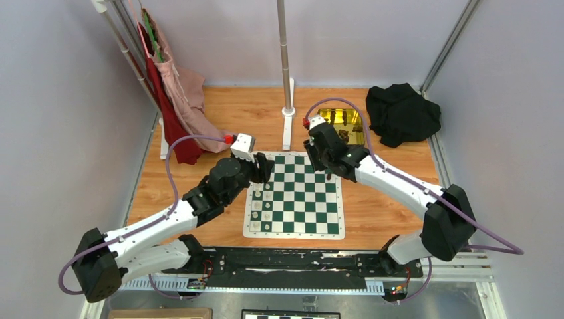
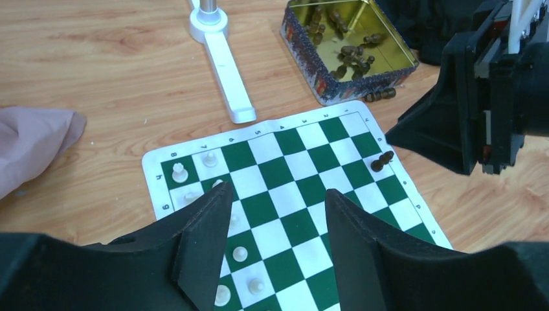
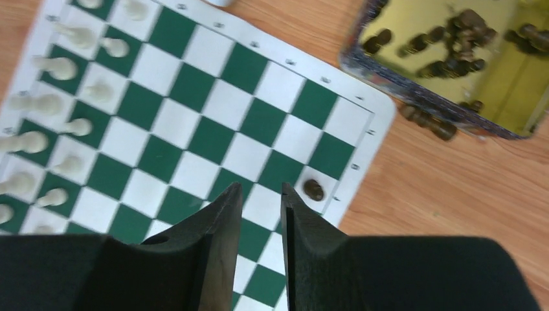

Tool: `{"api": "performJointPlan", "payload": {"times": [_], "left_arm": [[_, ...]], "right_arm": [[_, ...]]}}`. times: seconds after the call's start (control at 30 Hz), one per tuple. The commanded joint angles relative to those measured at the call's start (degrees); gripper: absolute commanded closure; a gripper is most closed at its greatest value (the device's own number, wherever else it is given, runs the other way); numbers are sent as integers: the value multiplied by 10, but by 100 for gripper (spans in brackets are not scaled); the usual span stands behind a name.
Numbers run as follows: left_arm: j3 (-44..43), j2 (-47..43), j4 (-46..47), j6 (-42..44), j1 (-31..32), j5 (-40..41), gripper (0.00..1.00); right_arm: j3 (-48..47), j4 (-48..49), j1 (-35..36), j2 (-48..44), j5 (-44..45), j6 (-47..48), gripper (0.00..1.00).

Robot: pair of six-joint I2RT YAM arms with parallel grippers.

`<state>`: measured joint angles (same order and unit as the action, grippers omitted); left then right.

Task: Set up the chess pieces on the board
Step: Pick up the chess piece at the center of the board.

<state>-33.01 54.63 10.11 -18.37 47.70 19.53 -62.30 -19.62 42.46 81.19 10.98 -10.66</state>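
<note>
- Right gripper (image 3: 261, 191) hovers part-open and empty, just beside one dark chess piece (image 3: 314, 189) on an edge square of the board (image 3: 246, 120).
- That piece looks light, rigid and easily toppled; a pinch at its mid-body seems best.
- More dark pieces (image 3: 453, 39) lie in the gold tin (image 3: 388, 81) near the board.
- Left gripper (image 2: 278, 191) gapes wide, empty.

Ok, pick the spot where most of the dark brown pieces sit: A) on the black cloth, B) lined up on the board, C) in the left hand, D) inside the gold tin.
D: the dark brown pieces lie heaped inside the gold tin, and only one dark piece is on the board.
</note>
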Motion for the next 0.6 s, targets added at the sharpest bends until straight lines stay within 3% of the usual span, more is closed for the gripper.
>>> {"api": "performJointPlan", "payload": {"times": [0.0,0.27,0.57], "left_arm": [[-28,5,-26,-25,2,27,39],[-30,7,-29,-45,2,21,37],[-25,7,-28,-49,2,8,36]], "right_arm": [[11,-34,-54,12,74,26,67],[6,-32,-167,64,46,8,66],[-30,-32,-185,141,45,-2,64]]}}
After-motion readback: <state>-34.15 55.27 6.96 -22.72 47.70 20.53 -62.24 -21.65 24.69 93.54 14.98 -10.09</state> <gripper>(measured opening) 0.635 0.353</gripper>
